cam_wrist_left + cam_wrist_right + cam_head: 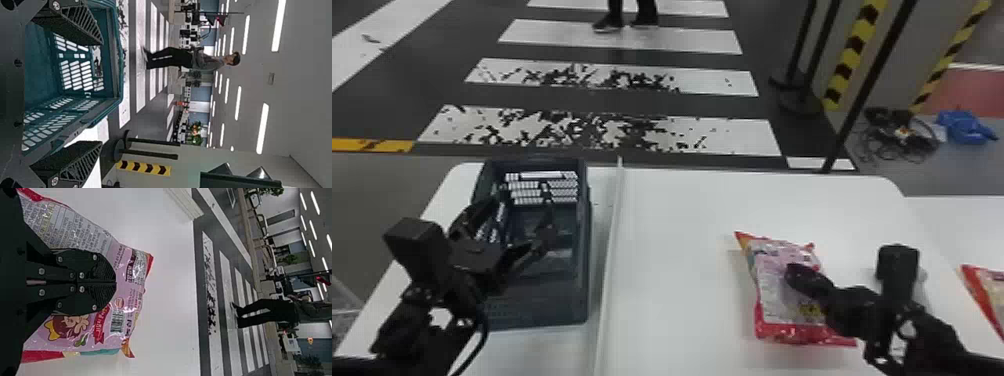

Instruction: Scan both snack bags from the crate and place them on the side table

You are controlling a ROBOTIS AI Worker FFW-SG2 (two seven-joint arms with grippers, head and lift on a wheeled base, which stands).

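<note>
R of crate (547, 309), I'd say far bag (988, 289) done, near bag (774, 295) pending; R end effector (115, 282) together, L one (101, 93) apart.

A large indoor hall, judging by the painted crosswalk (692, 41), yellow-and-black hazard stripes (853, 50) and rows of ceiling lights (262, 128).

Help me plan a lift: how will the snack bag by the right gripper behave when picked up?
The snack bag looks soft and creased, so it will probably flex rather than stay stiff. Its glossy surface suggests it may slip in a light grip. Its broad, flat lie makes rolling unlikely.
</note>
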